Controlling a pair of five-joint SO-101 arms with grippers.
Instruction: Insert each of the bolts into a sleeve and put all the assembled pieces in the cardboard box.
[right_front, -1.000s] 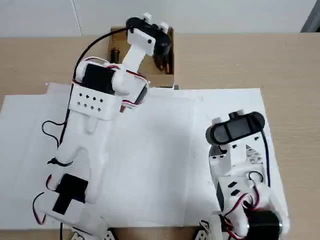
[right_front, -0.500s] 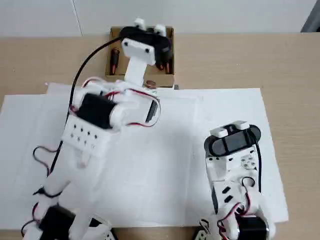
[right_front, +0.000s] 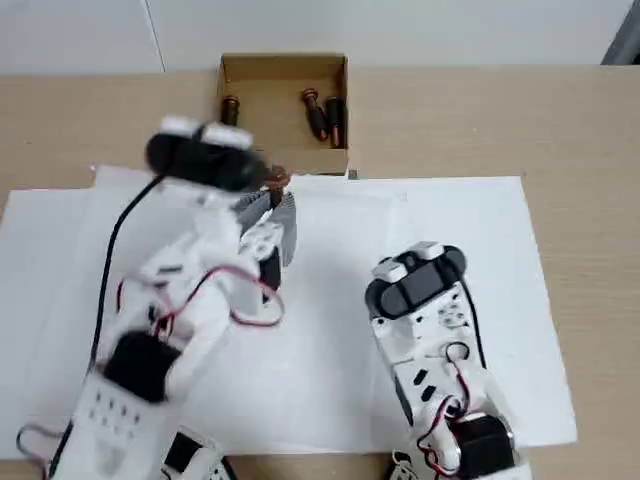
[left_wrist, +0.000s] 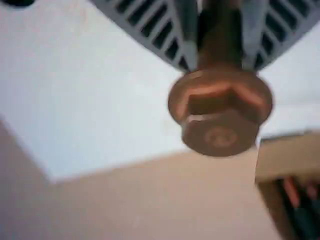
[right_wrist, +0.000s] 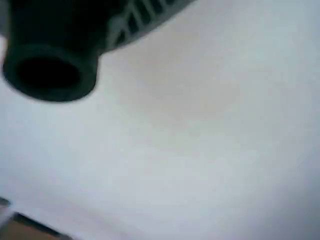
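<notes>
A copper bolt with a hex flange head sticks out of my left gripper, which is shut on its shank. From above, that bolt and left gripper hang over the far edge of the white paper, just short of the cardboard box. Three assembled pieces lie inside the box. My right gripper is shut on a black sleeve, whose open end faces the camera above the paper. The right arm stands at the near right and covers its own gripper from above.
White paper covers most of the wooden table. The box's near corner shows beyond the bolt in the left wrist view. Bare paper lies between the two arms.
The left arm has drawn back from over the box to the paper's far edge, holding the bolt. The right arm has shifted left toward the middle.
</notes>
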